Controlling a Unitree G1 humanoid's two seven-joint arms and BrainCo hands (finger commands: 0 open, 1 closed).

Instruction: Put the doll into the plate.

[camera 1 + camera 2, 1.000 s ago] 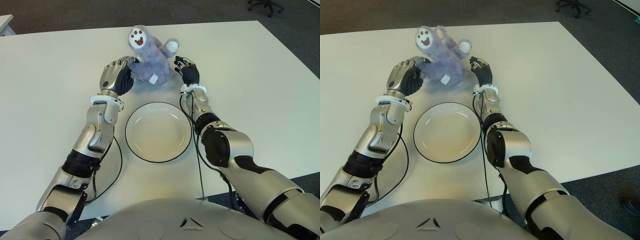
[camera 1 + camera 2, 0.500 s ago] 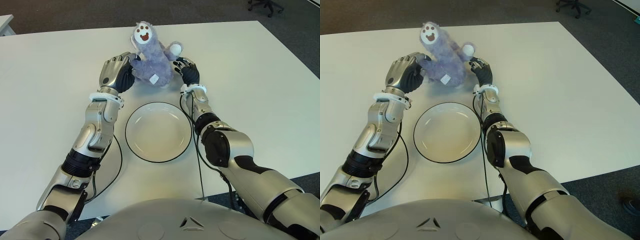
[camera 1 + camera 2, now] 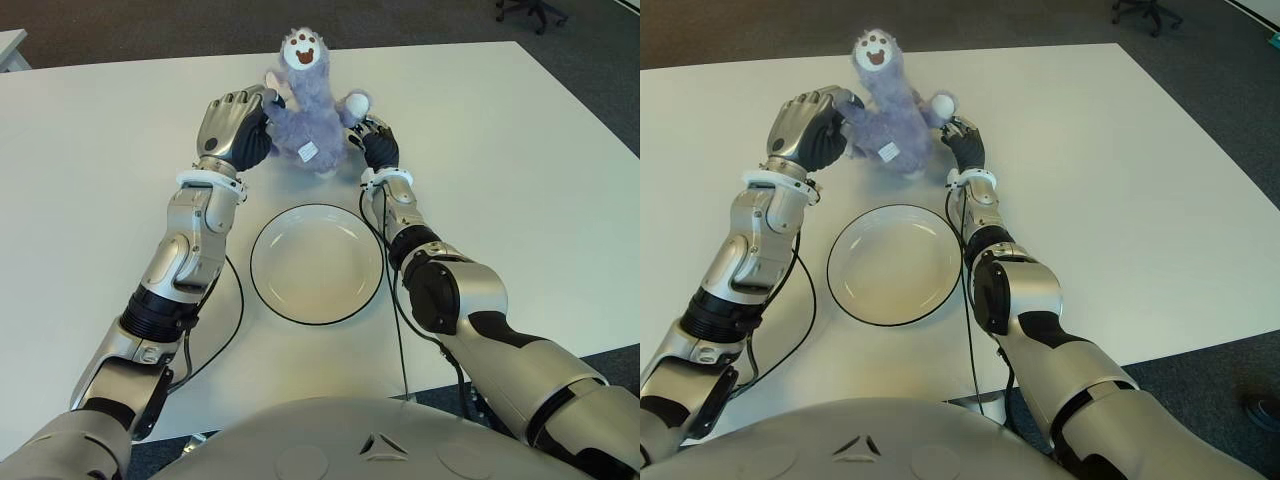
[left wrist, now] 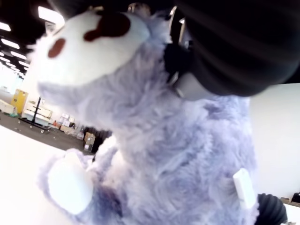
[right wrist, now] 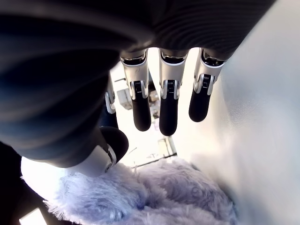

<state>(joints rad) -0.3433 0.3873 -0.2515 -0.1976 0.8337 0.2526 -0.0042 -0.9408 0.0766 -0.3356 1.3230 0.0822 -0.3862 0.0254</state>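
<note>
A purple plush doll (image 3: pixel 305 100) with a white face stands upright at the far side of the white table (image 3: pixel 520 170). My left hand (image 3: pixel 240 125) is curled on the doll's left side; its dark fingers (image 4: pixel 225 47) press into the fur (image 4: pixel 178 154) in the left wrist view. On the doll's other side, my right hand (image 3: pixel 375 143) sits by the white paw. Its fingers (image 5: pixel 168 108) are stretched out, and only the thumb is near the fur (image 5: pixel 154 197). A white plate (image 3: pixel 316 265) with a black rim lies bare, nearer to me, between both forearms.
Black cables run along the table beside each arm, one left of the plate (image 3: pixel 234 320) and one to its right (image 3: pixel 400 330). Dark floor and an office chair (image 3: pixel 530 10) lie beyond the table's far edge.
The doll has gone from leaning to upright, its head rising and shifting right. My left hand has risen with it. The right hand has barely moved.
</note>
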